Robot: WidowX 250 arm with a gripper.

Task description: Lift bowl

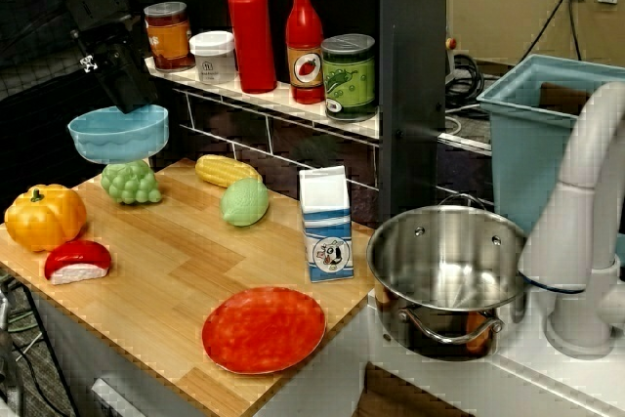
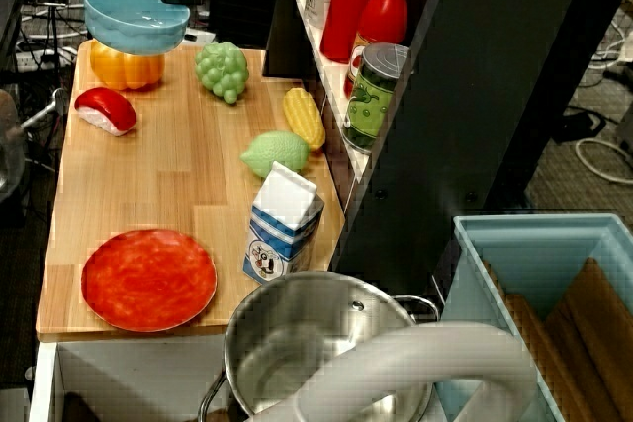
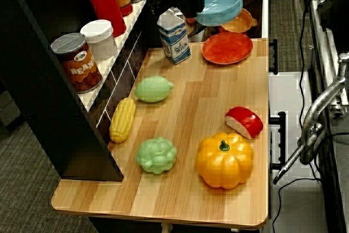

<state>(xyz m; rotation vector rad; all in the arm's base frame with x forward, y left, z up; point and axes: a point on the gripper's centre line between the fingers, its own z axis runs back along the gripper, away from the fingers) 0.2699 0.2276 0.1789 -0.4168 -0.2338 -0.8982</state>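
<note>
Above left end of counter, near pumpkin [image 1: 45, 216] and grapes [image 1: 132, 182], we see bowl [image 1: 118, 133] clear of wood, gripper [image 1: 125, 93] at its rim; jaws presumably pinching rim, closure hidden, cannot tell. We judge lift nearly done; next calls for steady hold. We count one bowl, one plate [image 1: 264, 328], one pot [image 1: 447, 273], two red bottles.

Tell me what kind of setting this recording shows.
Likely a toy kitchen set in a lab or office: a light wooden counter with plastic play food such as an orange toy pumpkin, a shiny steel pot in a white sink, and cables on carpet behind.
</note>
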